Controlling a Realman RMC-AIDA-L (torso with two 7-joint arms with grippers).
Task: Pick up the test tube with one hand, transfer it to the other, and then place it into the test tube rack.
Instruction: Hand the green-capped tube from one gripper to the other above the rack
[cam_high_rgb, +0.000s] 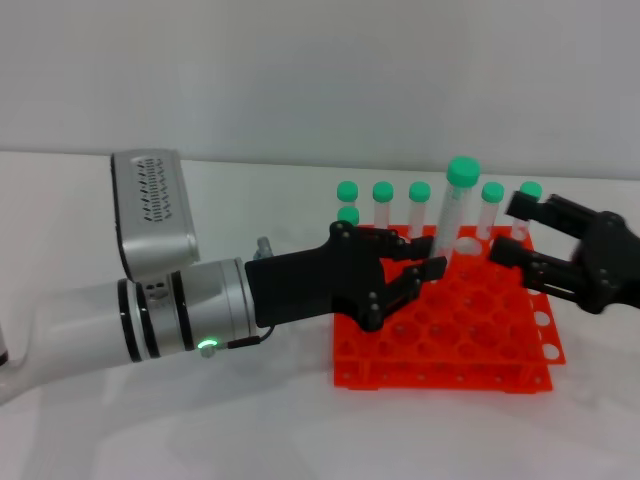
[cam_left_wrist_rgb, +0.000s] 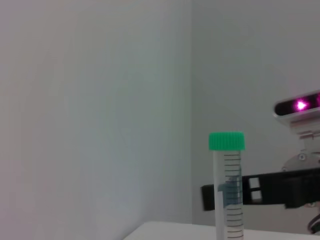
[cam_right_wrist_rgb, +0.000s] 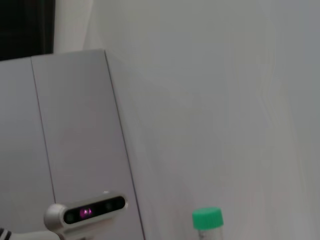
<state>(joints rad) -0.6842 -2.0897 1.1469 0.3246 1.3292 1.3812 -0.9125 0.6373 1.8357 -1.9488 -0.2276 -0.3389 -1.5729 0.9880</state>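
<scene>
- The left gripper (cam_high_rgb: 425, 262) is clenched on the lower part of the test tube (cam_high_rgb: 455, 212), which stands upright above the back of the rack (cam_high_rgb: 450, 345), its green cap higher than the caps of the other tubes (cam_high_rgb: 383, 200) seated just behind the fingers.
- The right gripper (cam_high_rgb: 520, 232) sits just beyond the tube on the side away from the left gripper, fingers spread wide and gripping nothing, apart from the tube.
- Risk, as I judge it: if the left fingers let go before the right ones close, the tube would drop and could tip against the seated tubes or land across the holes.
- A second risk: the right fingers closing off-centre could push the tube sideways in the left grip, or knock the nearest seated tube beside them.
- The head view alone shows both grippers, the rack and the row of tubes.
- The left wrist view shows the tube's printed marks and a black finger (cam_left_wrist_rgb: 260, 190) of the other gripper behind it, with empty space between them.
- The right wrist view catches only the cap (cam_right_wrist_rgb: 207, 219) and the other arm's camera (cam_right_wrist_rgb: 90, 212).
</scene>
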